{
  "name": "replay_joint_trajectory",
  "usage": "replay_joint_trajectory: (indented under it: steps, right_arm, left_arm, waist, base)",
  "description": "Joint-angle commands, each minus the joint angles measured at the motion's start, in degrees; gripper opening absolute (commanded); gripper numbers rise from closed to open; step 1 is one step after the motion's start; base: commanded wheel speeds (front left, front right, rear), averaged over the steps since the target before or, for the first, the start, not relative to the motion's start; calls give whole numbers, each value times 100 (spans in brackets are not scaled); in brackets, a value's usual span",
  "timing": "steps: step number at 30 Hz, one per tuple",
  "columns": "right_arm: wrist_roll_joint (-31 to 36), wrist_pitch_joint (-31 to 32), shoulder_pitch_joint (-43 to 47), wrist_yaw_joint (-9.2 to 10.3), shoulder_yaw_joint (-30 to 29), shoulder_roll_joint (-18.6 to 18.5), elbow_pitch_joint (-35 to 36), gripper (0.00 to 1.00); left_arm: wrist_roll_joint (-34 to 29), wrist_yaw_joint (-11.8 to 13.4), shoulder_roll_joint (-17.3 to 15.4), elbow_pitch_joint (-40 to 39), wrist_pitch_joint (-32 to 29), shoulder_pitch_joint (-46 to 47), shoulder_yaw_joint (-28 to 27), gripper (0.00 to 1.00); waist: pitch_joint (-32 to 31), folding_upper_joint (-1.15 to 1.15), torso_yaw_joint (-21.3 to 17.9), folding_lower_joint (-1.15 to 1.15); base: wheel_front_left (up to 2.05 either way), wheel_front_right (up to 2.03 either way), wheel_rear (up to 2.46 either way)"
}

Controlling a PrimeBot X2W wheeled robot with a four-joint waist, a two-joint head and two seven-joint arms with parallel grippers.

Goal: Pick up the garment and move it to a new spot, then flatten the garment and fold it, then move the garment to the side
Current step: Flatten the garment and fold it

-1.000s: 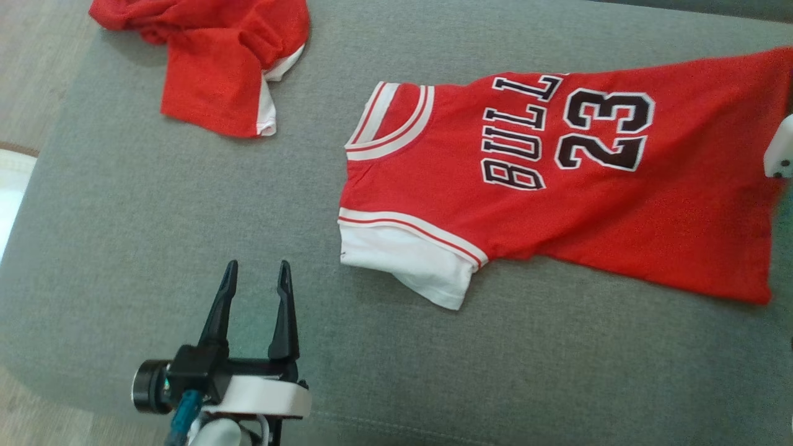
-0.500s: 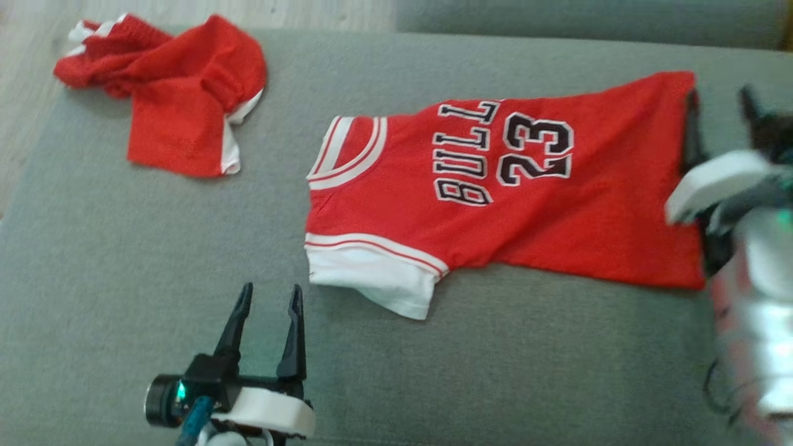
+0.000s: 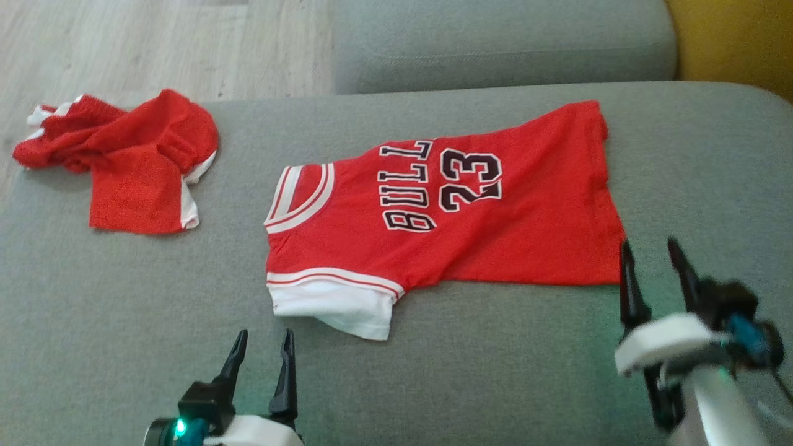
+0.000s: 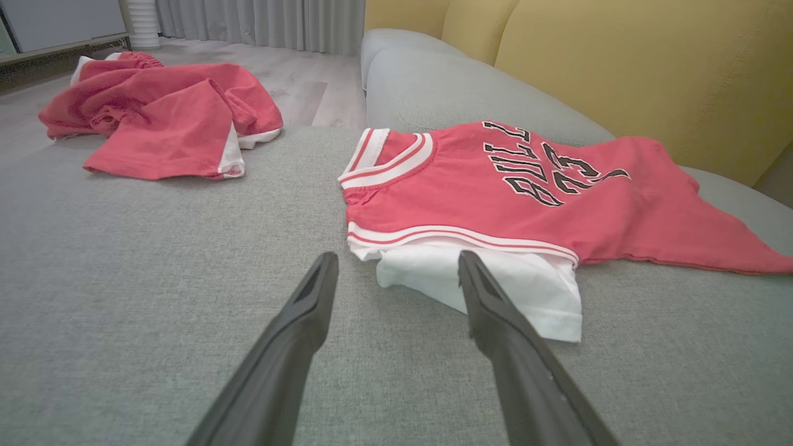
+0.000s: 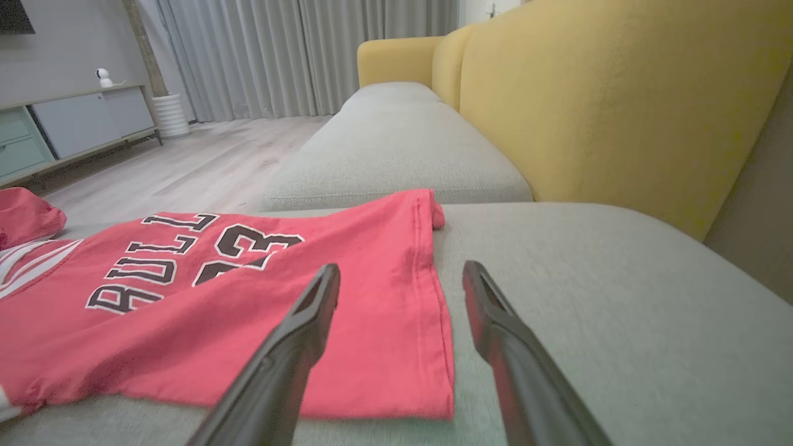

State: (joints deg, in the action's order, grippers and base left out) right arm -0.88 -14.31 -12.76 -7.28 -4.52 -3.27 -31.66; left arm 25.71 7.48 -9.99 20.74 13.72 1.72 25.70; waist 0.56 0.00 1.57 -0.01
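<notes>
The right hand (image 3: 649,249) has its 2 dark fingers spread apart with nothing between them, poised at the near corner of the jersey's hem, and the left hand (image 3: 264,337) is equally spread and empty, a little short of the jersey's white sleeve (image 3: 334,306). The jersey (image 3: 446,229) lies spread flat on the grey seat cushion (image 3: 124,310), printed side up, with the collar toward the robot's left and the hem toward its right. It sits between the 2 hands, neither of which grips it. From the head, the right hand's inner finger reaches the hem corner, but whether it touches the cloth I cannot tell. The right wrist view adds that the hem edge runs up between the right hand's (image 5: 401,271) fingers, 1 finger over the red jersey (image 5: 248,297) and the other over bare cushion. The left wrist view shows the left hand (image 4: 396,260) aimed at the sleeve (image 4: 514,285), which lies folded under the red and white striped armhole trim of the jersey (image 4: 495,198). Further out, a crumpled red garment (image 3: 130,161) lies well apart at the cushion's far left edge, and the left wrist view shows it as a loose heap (image 4: 167,118) with white trim. Beyond it is pale wood floor (image 3: 155,49). The yellow backrest (image 5: 588,93) rises large behind the cushion in both wrist views, a corner from the head. Both wrist views take in grey curtains (image 5: 297,56) and a low cabinet (image 5: 74,124).
</notes>
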Motion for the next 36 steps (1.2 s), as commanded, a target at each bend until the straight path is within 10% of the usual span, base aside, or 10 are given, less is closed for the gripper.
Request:
replay_joint_trajectory:
  steps: [1,30,36]
  right_arm:
    - [-144,-68,4,-21,213,35,324,100]
    - [-696,325,876,-21,754,39,1446,100]
    - [-683,313,854,-21,712,39,1431,100]
  left_arm:
    - [48,-30,7,-75,63,83,-239,100]
    - [95,-403,-65,1489,-194,1323,-52,100]
    - [105,-450,-24,1682,-211,1430,8,40]
  waist:
    - [-76,0,-69,1]
    - [101,0,-608,1]
    - [137,0,-639,1]
  base:
    - [0,0,0]
    - [0,0,0]
    - [0,0,0]
